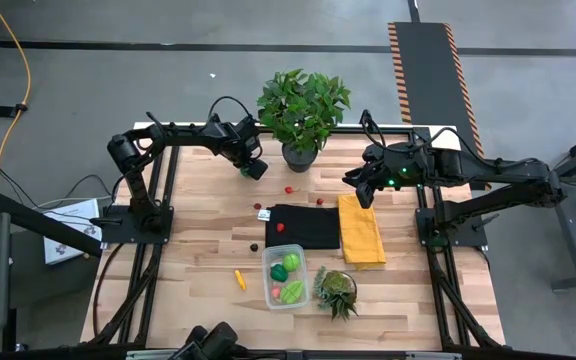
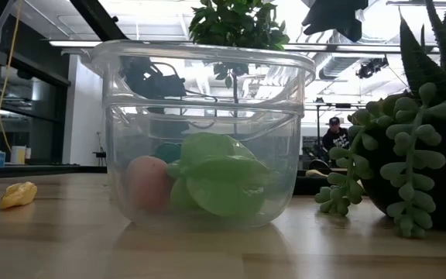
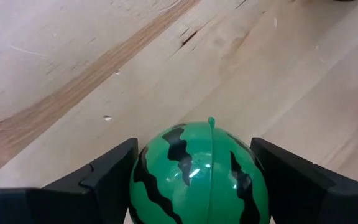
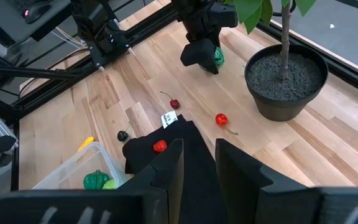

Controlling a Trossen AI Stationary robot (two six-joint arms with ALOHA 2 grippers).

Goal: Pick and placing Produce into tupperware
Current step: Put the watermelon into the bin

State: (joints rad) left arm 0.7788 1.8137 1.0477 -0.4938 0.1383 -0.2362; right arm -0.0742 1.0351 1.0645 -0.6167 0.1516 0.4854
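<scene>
My left gripper (image 1: pixel 254 168) is at the far side of the table beside the big potted plant, shut on a green toy watermelon (image 3: pixel 199 174) with dark stripes; the right wrist view shows the watermelon (image 4: pixel 218 57) too. My right gripper (image 1: pixel 364 190) hovers over the far end of the yellow cloth, narrowly open and empty. The clear tupperware (image 1: pixel 266 275) stands near the table's near edge with green pieces (image 2: pixel 219 182) and a pinkish one inside. A yellow piece (image 1: pixel 239 279) lies left of it. Red berries (image 4: pixel 221 119) and a dark berry (image 4: pixel 122 135) lie loose on the wood. My left gripper pinches the round watermelon between its two fingers (image 3: pixel 107 171), one on each side of its widest part (image 3: pixel 143 177). The fingers slant down toward the table. Whether the watermelon is clear of the wood, I cannot tell.
The large potted plant (image 1: pixel 302 110) stands at the far edge between the arms. A black cloth (image 1: pixel 303 226) with a red berry (image 1: pixel 281 226) on it and the yellow cloth (image 1: pixel 361 230) lie mid-table. A spiky succulent (image 1: pixel 336 291) stands right of the tupperware.
</scene>
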